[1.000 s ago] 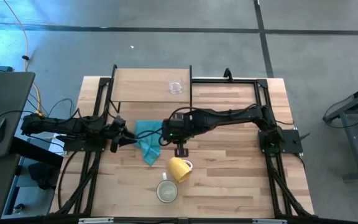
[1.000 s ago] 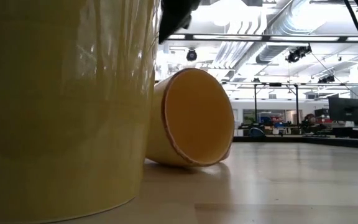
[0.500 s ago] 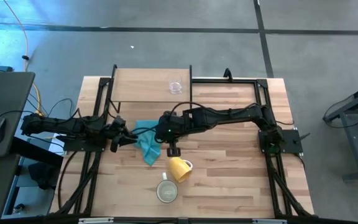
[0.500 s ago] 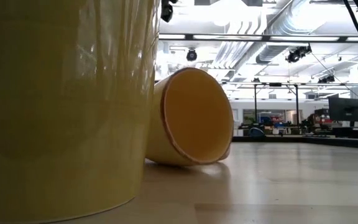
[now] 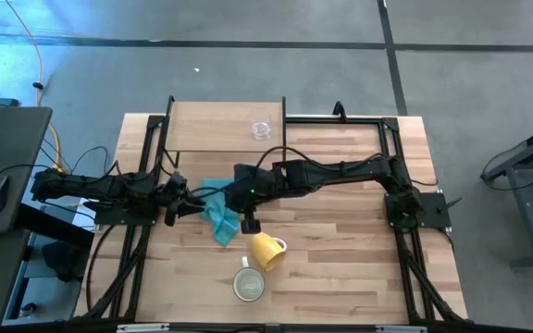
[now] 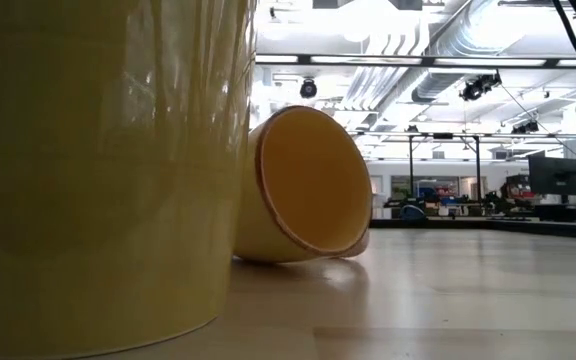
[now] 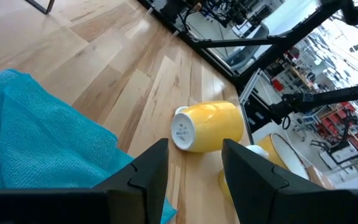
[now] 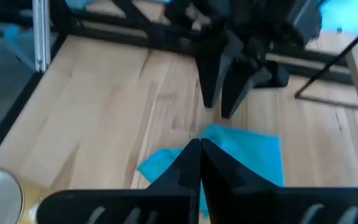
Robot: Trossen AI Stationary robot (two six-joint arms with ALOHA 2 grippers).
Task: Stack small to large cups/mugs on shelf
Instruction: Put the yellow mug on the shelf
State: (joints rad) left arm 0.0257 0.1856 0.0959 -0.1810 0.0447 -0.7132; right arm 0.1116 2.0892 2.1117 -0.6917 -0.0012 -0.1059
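Moved: right hand has swung from the orange mug toward the cloth, fingers shut, empty.
Orange mug: glossy, on its side on the bench.
Cream mug: upright, just beside it.
Glass: clear, on shelf.
Left hand: open, at cloth.

Open plank tabletop right of the tipped orange mug; teal cloth crowding its left.

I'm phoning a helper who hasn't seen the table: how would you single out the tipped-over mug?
Start at the teal cloth in the middle of the plank table. Just to its near right lies the yellow-orange mug. Unlike the upright cream mug beside it, it lies on its side.
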